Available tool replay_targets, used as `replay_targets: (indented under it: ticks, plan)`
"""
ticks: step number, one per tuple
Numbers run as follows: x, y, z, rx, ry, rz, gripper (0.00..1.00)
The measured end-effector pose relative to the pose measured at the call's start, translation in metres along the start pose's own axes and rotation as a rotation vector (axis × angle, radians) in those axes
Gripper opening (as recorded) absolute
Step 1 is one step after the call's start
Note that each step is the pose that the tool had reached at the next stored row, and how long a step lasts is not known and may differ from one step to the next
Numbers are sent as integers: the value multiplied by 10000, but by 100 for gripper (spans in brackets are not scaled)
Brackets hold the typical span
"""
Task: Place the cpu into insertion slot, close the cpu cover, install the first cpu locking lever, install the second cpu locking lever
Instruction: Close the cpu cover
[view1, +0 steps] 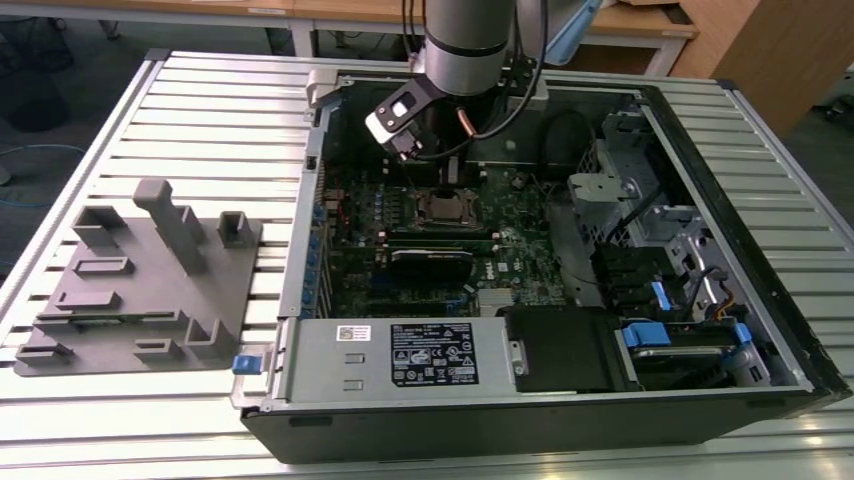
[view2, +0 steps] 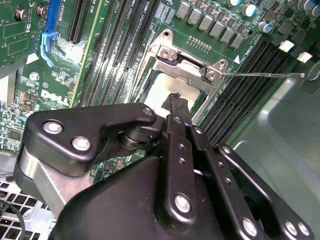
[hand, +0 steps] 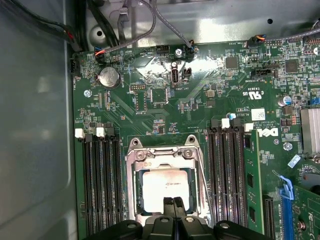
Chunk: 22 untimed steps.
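First wrist view, closest in: the tool (hand: 174, 202) has its two black fingertips pressed together with nothing between them. They sit right over the cpu (hand: 162, 181), at the edge opposite the cover's screwed end. The cpu lies flat with its dull silver top facing up. It's square, so there's no long axis to speak of, and its sides run parallel with the black memory slots (hand: 100, 185) on either side. Around it is the cpu cover (hand: 131, 167), down flat, with the chip showing through its window. Whether the fingertips actually touch the chip or the cover's rim, I can't tell.

Along one side of the cover runs a thin wire locking lever (hand: 202, 182), between the frame and the memory slots; latched or not, I can't say. In the second wrist view the other locking lever reaches out from a corner of the cover across the memory slots toward the grey case wall. Farther out on the green circuit board (hand: 160, 107) there's a round coin battery (hand: 109, 77), then cables (hand: 165, 25) at the board's far edge.

Exterior view now: the arm drops straight down into the open computer case (view1: 534, 425). The tool is directly over the insertion slot (view1: 445, 208) that holds the cpu, mid-board. The case lies on a slatted metal worktop (view1: 200, 110), with the power supply (view1: 334, 350) along its nearest side. A grey fixture plate (view1: 134, 270) rests on the worktop beside the case, at the exterior view's left.
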<state>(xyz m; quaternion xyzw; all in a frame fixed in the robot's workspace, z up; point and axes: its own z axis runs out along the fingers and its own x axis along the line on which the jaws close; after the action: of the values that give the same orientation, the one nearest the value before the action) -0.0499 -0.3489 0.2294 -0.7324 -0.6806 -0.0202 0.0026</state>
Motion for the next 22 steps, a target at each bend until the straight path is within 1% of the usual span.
replay_targets:
  ticks: [7, 10, 13, 21, 22]
  plan:
    - [0, -1, 0, 0, 0, -4, 11]
    - [0, -1, 0, 6, 4, -171, 11]
    - [0, -1, 0, 21, 15, -636, 11]
    - [0, -1, 1, 68, 49, -2065, 11]
    - [0, -1, 1, 71, 51, -2161, 11]
